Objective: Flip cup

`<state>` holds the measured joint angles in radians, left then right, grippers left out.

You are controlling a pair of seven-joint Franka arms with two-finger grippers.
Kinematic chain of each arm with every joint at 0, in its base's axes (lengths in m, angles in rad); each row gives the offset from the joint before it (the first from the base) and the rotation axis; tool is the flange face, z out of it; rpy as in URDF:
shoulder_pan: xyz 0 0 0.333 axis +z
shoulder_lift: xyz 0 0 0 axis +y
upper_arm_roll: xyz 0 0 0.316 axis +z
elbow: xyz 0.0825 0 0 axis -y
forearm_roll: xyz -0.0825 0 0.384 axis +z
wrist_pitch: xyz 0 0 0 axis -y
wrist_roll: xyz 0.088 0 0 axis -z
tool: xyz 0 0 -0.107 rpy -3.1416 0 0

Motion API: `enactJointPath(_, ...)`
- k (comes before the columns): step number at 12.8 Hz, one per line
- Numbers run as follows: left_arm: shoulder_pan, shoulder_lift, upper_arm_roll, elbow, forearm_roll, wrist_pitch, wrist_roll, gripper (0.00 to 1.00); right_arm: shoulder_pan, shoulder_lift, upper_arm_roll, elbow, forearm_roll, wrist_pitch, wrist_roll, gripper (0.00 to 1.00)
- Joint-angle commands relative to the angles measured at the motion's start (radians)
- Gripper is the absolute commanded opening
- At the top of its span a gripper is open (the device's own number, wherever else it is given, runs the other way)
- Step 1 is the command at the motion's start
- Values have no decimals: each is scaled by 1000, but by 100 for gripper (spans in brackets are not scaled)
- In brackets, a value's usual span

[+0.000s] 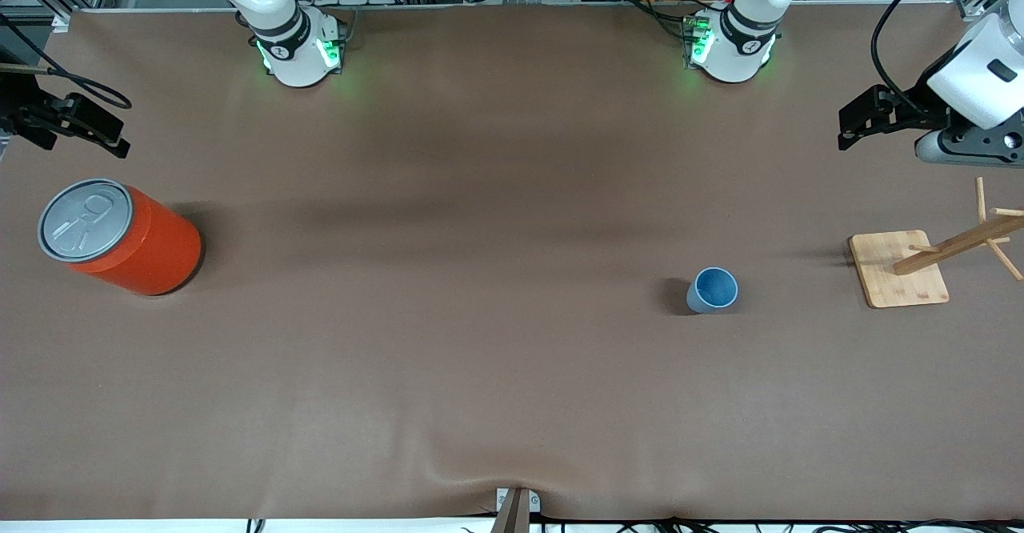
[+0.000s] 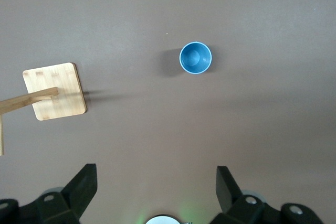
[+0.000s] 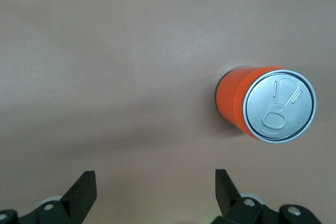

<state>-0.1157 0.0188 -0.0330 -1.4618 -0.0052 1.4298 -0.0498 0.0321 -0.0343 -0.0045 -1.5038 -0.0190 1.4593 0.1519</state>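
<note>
The cup (image 1: 712,290) is small and light blue with a darker blue inside. It stands upright, mouth up, on the brown table toward the left arm's end. In the left wrist view the cup (image 2: 196,58) sits well apart from my left gripper (image 2: 156,174), whose black fingers are spread wide with nothing between them. My left gripper (image 1: 852,125) hangs high over the table at the left arm's end. My right gripper (image 1: 120,126) hovers at the right arm's end, open and empty (image 3: 155,179).
A big orange can (image 1: 120,237) with a grey pull-tab lid stands at the right arm's end; the right wrist view also shows the can (image 3: 265,106). A wooden rack on a square base (image 1: 898,267) stands beside the cup; the left wrist view shows that base (image 2: 55,91).
</note>
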Motion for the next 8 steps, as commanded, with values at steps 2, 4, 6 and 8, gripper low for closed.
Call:
enactJointPath(2,4,0,-4,21,10,-17,1,100,-3,5,6,14,11,-14,0,100)
enactJointPath(4,4,0,-2,21,11,-15,1,100,-3,7,8,14,11,-14,2,100)
enactJointPath(6,4,0,-2,21,11,-15,1,100,-3,5,8,14,19,-14,5,100)
enactJointPath(8,5,0,-2,20,10,-15,10,100,-3,7,8,14,25,-14,9,100)
